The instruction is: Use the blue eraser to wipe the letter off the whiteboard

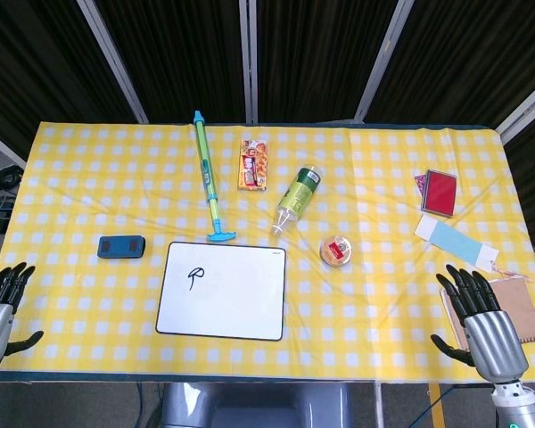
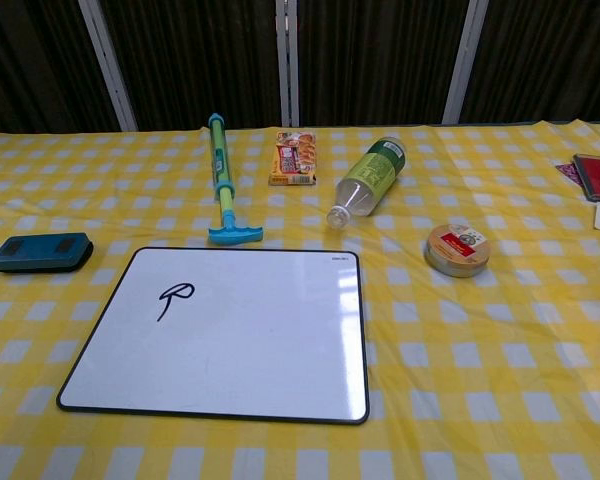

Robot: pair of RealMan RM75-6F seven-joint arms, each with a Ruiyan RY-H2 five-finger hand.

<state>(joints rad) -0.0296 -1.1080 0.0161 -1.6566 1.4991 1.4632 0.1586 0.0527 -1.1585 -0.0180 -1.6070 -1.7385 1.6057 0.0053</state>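
Note:
The blue eraser lies flat on the checked cloth, just left of the whiteboard. A black letter is written near the board's upper left corner. My left hand hovers open at the table's near left edge, well left of the eraser. My right hand is open at the near right edge, far from the board. Neither hand shows in the chest view.
Behind the board lie a green and blue pump toy, a snack packet and a tipped green bottle. A round tin sits right of the board. A red card, a pale strip and a brown notebook lie at the right.

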